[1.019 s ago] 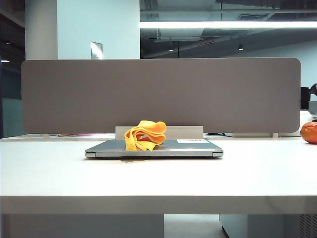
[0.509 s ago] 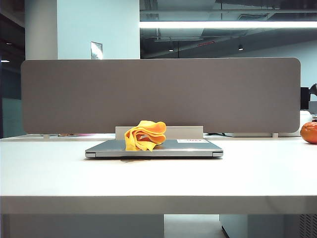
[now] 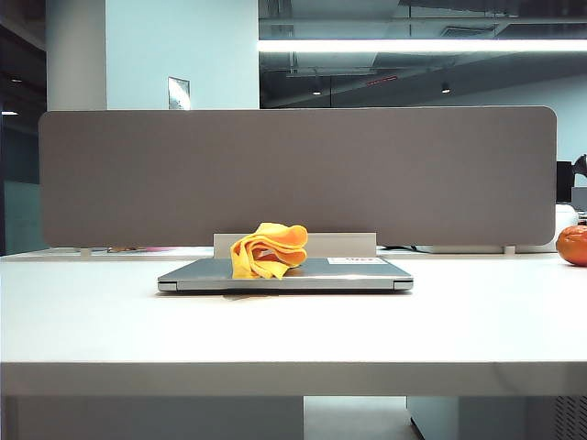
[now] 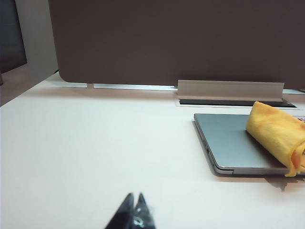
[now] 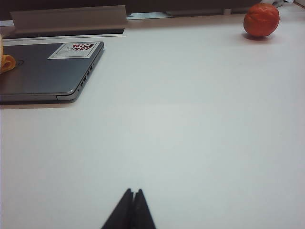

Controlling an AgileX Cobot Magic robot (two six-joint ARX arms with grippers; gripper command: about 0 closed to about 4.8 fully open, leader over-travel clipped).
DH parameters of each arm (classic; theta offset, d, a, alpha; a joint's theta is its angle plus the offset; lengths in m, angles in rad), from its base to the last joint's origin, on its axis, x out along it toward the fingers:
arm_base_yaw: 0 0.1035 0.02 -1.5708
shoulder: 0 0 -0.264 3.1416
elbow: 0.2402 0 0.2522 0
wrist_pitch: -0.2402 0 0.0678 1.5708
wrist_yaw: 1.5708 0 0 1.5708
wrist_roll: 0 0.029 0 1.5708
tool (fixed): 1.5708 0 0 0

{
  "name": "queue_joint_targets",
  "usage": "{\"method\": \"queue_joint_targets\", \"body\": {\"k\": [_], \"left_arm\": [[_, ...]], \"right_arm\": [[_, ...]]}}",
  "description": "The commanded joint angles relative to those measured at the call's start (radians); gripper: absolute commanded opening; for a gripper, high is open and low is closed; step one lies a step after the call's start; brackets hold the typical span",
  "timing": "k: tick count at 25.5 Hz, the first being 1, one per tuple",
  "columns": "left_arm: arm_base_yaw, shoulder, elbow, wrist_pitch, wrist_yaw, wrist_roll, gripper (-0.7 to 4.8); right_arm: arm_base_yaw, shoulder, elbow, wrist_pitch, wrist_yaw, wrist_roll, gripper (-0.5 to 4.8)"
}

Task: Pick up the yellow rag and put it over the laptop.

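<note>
Both hands [image 4: 134, 206] [image 5: 132, 200] shut, crumpled yellow rag [image 3: 267, 250] atop laptop [image 3: 312, 272].

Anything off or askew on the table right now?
Only the crumpled yellow-orange cloth rag: it sits bunched on the closed silver-grey laptop, covering just part of the lid, not spread over it. Left gripper and right gripper are shut, holding nothing.
</note>
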Motion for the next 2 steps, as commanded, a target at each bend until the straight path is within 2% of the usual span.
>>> {"method": "queue_joint_targets", "body": {"k": [1, 2], "left_arm": [[0.000, 0.001, 0.003, 0.009, 0.004, 0.004, -0.06], [0.000, 0.001, 0.003, 0.009, 0.004, 0.004, -0.06]], "right_arm": [[0.000, -0.002, -0.004, 0.010, 0.001, -0.003, -0.01], [0.000, -0.002, -0.004, 0.010, 0.001, -0.003, -0.01]]}}
